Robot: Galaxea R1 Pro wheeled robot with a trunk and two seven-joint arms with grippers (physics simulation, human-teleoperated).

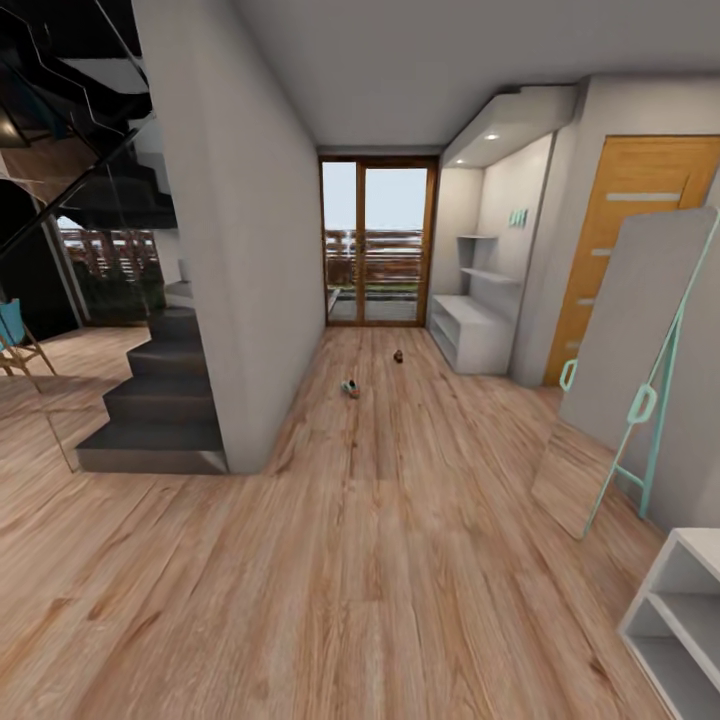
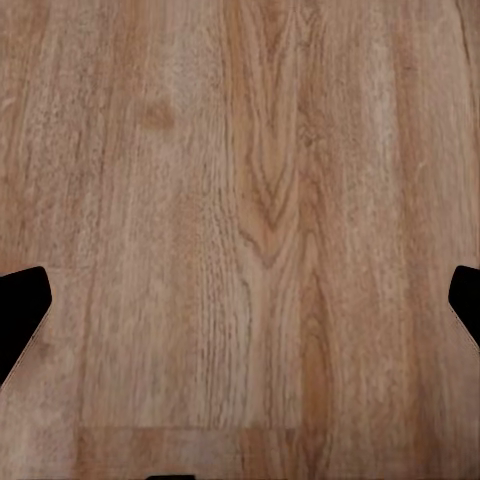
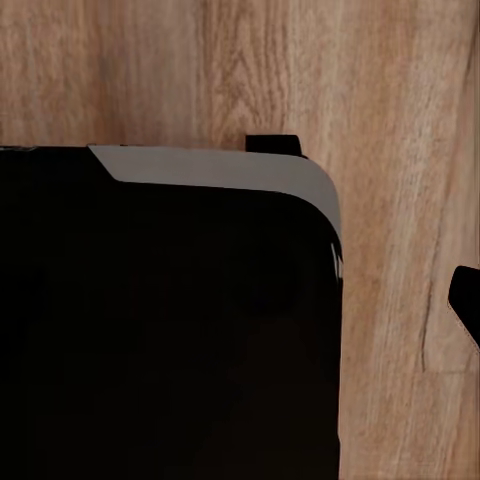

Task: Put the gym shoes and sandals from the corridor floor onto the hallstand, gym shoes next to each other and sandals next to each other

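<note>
**Far down the corridor: shoes on the floor, well ahead of both arms**

Item 1 — footwear. Two small objects lie on the corridor floor [image 1: 380, 560] in the head view, far ahead of the robot. The nearer one [image 1: 350, 388] shows pale with a hint of green, probably one of the gym shoes. The farther one [image 1: 399, 356] is darker and brownish, possibly a sandal. Both are too small to give their long axis or heading. They lie apart from each other, the darker one farther along and to the right. The other two pieces cannot be picked out.

Item 2 — hallstand [image 1: 470, 335]. Light grey, low bench base with staggered shelves above, against the right-hand wall before the glazed door [image 1: 378, 242]. The darker object lies near its base; the pale one sits nearer mid-corridor.

Item 3 — left gripper [image 2: 240, 300]. Two dark fingertips [image 2: 20, 310] at opposite edges of the left wrist view, spread wide, nothing between them but bare planks.

Item 4 — right gripper. One dark fingertip [image 3: 467, 300] shows at the edge of the right wrist view; a large black body with a grey rim [image 3: 170, 320] covers the rest, so spread or closed cannot be told.

Relation governing the next move, as judged: the footwear lies straight ahead and well apart from both sets of fingers. Neither arm is clearly nearer. A drive forward comes before any reach.
</note>
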